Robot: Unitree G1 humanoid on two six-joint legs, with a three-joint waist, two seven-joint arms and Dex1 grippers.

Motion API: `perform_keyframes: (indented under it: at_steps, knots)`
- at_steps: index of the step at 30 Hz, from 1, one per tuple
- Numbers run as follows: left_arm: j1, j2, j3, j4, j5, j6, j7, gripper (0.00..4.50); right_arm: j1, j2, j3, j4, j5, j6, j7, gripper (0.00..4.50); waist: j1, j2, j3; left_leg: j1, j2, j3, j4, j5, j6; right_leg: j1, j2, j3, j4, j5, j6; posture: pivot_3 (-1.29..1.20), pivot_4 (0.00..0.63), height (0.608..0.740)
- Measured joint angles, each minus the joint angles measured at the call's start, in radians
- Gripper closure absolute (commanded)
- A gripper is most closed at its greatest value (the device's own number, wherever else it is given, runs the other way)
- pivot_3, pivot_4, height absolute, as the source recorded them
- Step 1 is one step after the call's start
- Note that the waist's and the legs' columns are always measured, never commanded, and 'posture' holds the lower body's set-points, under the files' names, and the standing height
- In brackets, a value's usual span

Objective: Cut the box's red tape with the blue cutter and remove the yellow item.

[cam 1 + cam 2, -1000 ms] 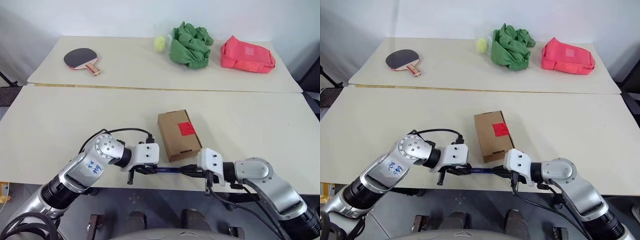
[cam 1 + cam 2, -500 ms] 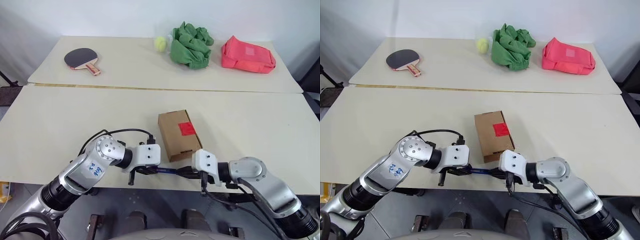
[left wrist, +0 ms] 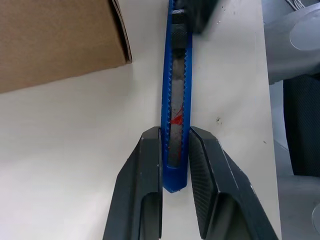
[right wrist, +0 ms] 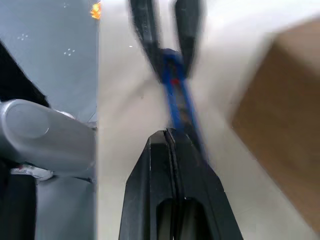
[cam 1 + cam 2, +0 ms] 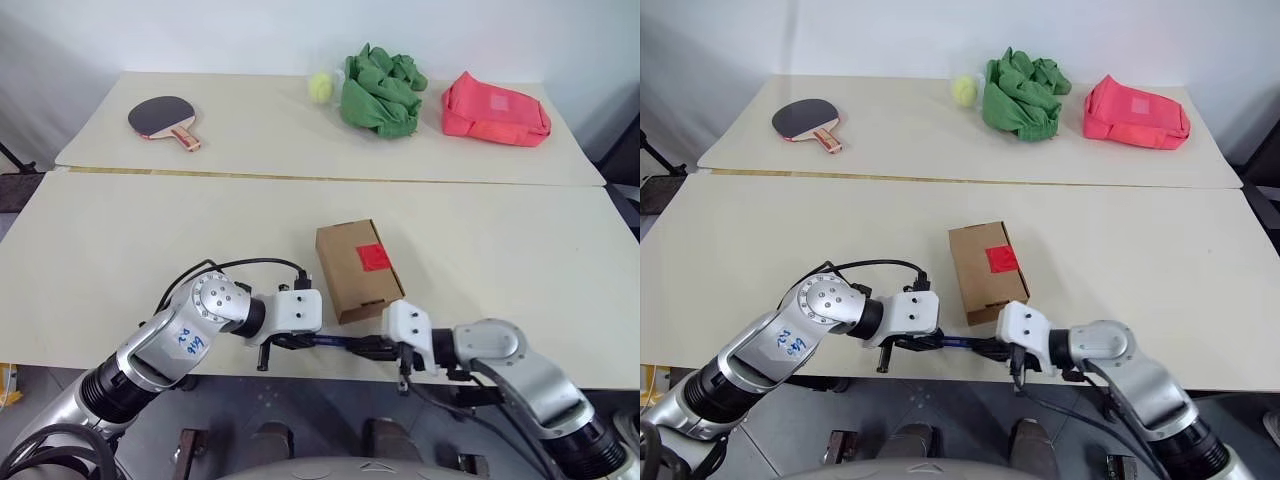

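The brown cardboard box lies near the table's front edge with the red tape on its top face. Just in front of it, along the edge, lies the blue cutter. My left gripper is shut on one end of the cutter, one finger on each side. My right gripper is shut and meets the cutter's other end. In the right wrist view its closed fingers sit against the cutter, not around it. The yellow item is on the far table.
On the far table lie a red-handled paddle, a tennis ball, a green cloth heap and a pink-red pouch. A seam divides the two tables. The cutter lies right at the near table's front edge.
My right gripper has edged slightly left along the cutter toward the left gripper. The left gripper, cutter and box have kept still.
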Motion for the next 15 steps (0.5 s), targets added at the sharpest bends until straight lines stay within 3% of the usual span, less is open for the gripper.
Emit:
perform_keyframes:
  at_steps: [4,15]
  knots:
    - [-0.004,-0.002,-0.015,0.000,0.022,-0.029,0.002,4.06,0.003,-0.010,-0.053,0.000,0.014,0.025,-0.010,4.49,0.001,0.000,0.000,0.000,0.000,0.000,0.000,0.000,0.000,0.000,0.000,0.001,0.000,0.000,0.000,0.00,0.150,0.740]
    - [-0.004,-0.021,-0.028,-0.004,0.053,-0.045,0.016,4.06,-0.018,-0.020,-0.031,0.001,0.004,0.025,0.003,4.49,0.001,0.000,0.000,0.000,0.000,0.000,0.000,0.000,0.000,0.000,0.000,0.001,0.000,0.000,0.000,0.00,0.150,0.740]
